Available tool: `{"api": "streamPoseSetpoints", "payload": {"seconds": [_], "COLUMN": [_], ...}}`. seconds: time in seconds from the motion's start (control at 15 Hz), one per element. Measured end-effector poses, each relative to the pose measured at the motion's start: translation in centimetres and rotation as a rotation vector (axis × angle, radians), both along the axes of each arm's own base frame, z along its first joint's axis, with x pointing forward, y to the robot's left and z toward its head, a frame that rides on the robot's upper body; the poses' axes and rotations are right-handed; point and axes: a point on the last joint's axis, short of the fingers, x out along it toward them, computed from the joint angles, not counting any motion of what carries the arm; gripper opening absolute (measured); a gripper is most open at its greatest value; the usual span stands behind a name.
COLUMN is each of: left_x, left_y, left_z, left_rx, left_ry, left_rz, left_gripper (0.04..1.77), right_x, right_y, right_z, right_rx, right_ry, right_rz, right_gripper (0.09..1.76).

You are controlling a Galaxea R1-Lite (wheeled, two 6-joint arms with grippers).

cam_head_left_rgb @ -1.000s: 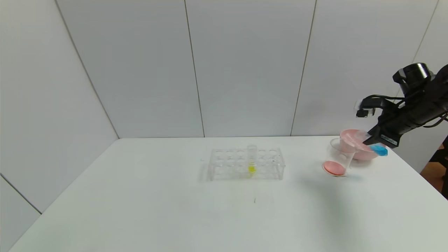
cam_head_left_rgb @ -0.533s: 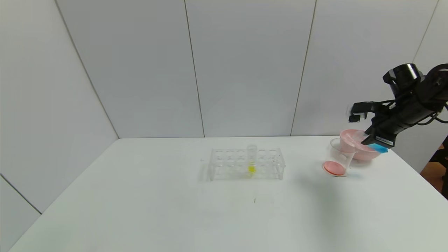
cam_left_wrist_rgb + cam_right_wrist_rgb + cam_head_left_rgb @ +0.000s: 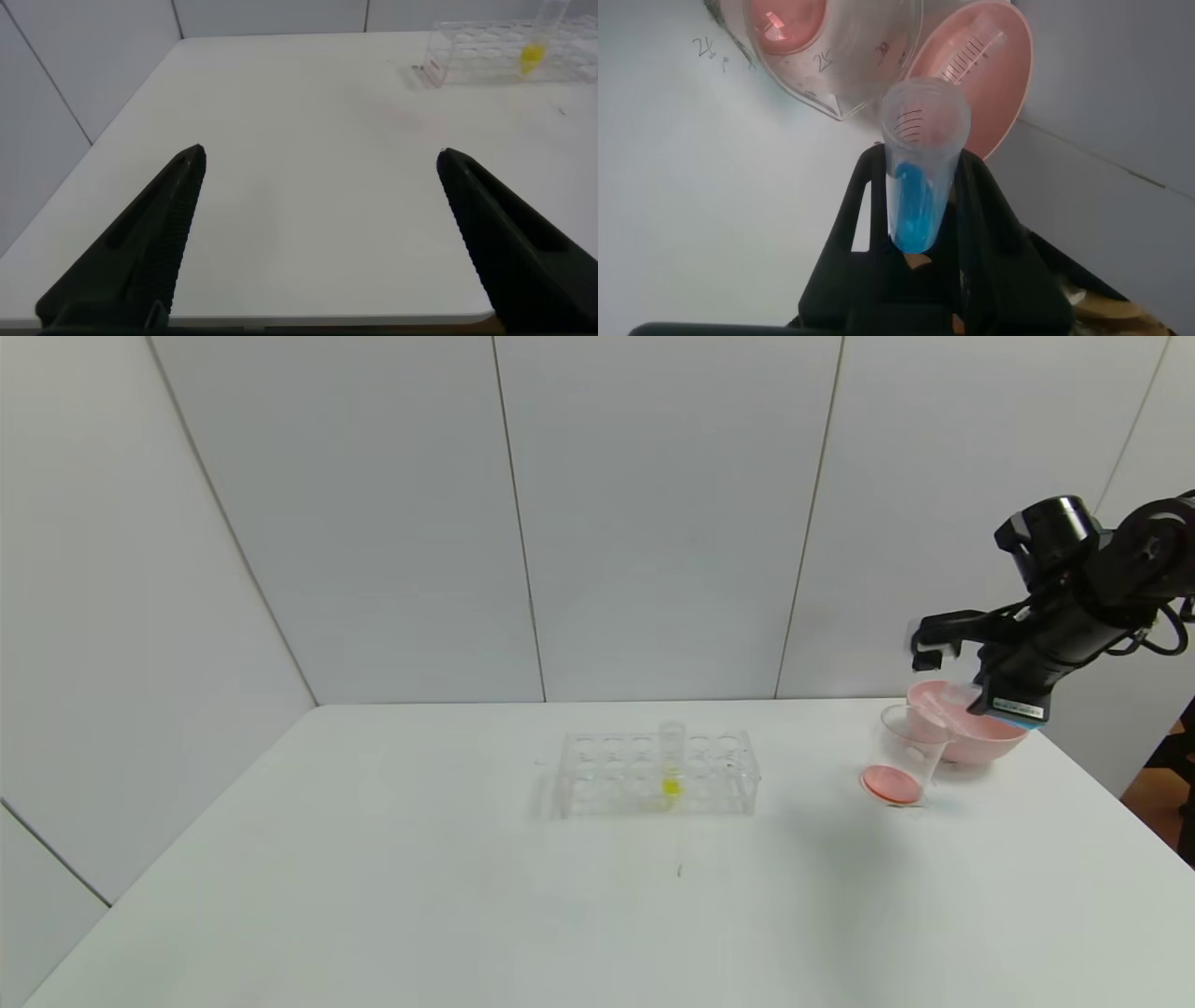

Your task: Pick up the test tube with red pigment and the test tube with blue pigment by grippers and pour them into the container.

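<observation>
We are holding right hand (image 3: 991, 705) raised over pink bowl (image 3: 971, 739), beside container (image 3: 904, 767) at counter (image 3: 467, 896) right edge. Hand is clenching test tube with blue pigment (image 3: 918, 187), tilted, mouth toward container. Right wrist view is showing empty tube in bowl. Left hand (image 3: 318, 233) is hanging released, low over counter's near left edge.

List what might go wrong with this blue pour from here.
1. The right tool holds the test tube with blue pigment tilted with its mouth near the container's lip; if the mouth sits short of the rim, blue liquid could land on the table.
2. The pink bowl, with a tube lying in it, sits right beside the container, so the pour may stray into it.
3. The tool might nudge the light container over.
</observation>
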Motion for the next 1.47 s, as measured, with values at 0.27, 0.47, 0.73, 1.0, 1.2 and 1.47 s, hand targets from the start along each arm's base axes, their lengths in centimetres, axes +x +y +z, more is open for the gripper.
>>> {"api": "streamPoseSetpoints", "payload": {"seconds": [0.27, 0.47, 0.73, 1.0, 1.2, 1.47], "left_x": [0.0, 0.0, 0.0, 0.0, 0.0, 0.0], "left_y": [0.0, 0.0, 0.0, 0.0, 0.0, 0.0], "left_z": [0.0, 0.0, 0.0, 0.0, 0.0, 0.0], "left_rx": [0.0, 0.0, 0.0, 0.0, 0.0, 0.0], "left_ry": [0.0, 0.0, 0.0, 0.0, 0.001, 0.0], "left_rz": [0.0, 0.0, 0.0, 0.0, 0.0, 0.0], "left_gripper": [1.76, 1.76, 1.76, 1.76, 1.76, 1.76], "right_x": [0.1, 0.2, 0.4, 0.5, 0.5, 0.6], "right_y": [1.1, 1.6, 1.8, 2.6, 2.9, 3.2], "right_z": [-0.1, -0.5, -0.8, -1.0, -1.1, -1.3], "right_rx": [-0.079, -0.115, -0.181, -0.236, -0.283, -0.344], "right_ry": [0.006, 0.017, 0.032, 0.036, 0.042, 0.047], "right_rz": [-0.007, -0.01, -0.025, -0.026, -0.033, -0.047], "right_gripper": [0.49, 0.49, 0.49, 0.49, 0.49, 0.49]}}
